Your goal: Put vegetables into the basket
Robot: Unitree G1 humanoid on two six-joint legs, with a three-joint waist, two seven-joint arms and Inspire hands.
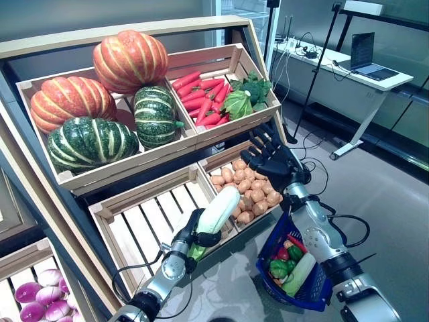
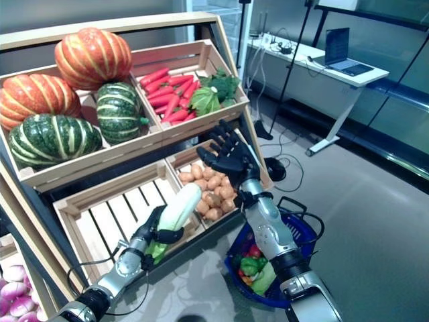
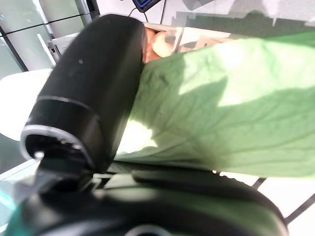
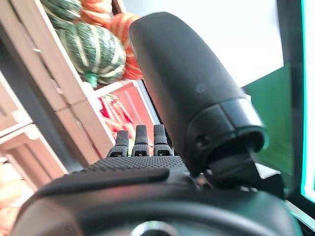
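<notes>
Left hand [image 1: 198, 236] grips cabbage [image 1: 217, 209], beside basket [image 1: 315, 290].

No readable text, labels, numbers or signs anywhere in view.

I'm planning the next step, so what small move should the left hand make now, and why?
Probably swing the left hand rightward toward the blue basket. It already grips the napa cabbage above the empty lower crate, while the basket stands below the right arm, whose right hand is open near the potatoes.

Bare slatted wood crates [image 1: 144, 221]; blue plastic mesh basket [image 1: 315, 290].
</notes>
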